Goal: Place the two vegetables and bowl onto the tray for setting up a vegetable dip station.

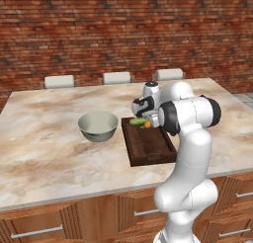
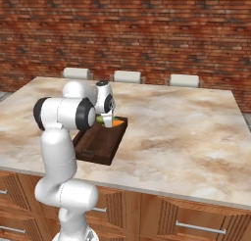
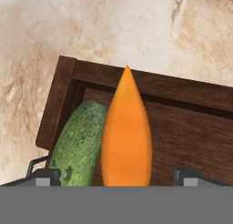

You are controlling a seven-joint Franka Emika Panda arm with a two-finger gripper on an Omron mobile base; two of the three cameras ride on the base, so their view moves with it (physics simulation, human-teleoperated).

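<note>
The orange carrot (image 3: 126,132) lies in the far end of the dark brown wooden tray (image 3: 191,127), its tip over the rim, with the green cucumber (image 3: 79,141) against its left side. My gripper (image 3: 117,177) hangs just above them, open, its fingertips (image 3: 43,175) wide of the carrot on both sides. From the base, the gripper (image 1: 147,119) is over the tray's (image 1: 150,150) far end, above the cucumber (image 1: 138,121) and carrot (image 1: 147,124). The pale grey-green bowl (image 1: 98,126) stands on the counter left of the tray. The carrot (image 2: 117,122) and tray (image 2: 95,148) also show from the right.
The marble counter (image 1: 44,148) stretches wide on all sides of the tray. Three white chair backs (image 1: 116,77) line its far edge before a brick wall. Wooden drawers (image 1: 39,227) sit below the near edge.
</note>
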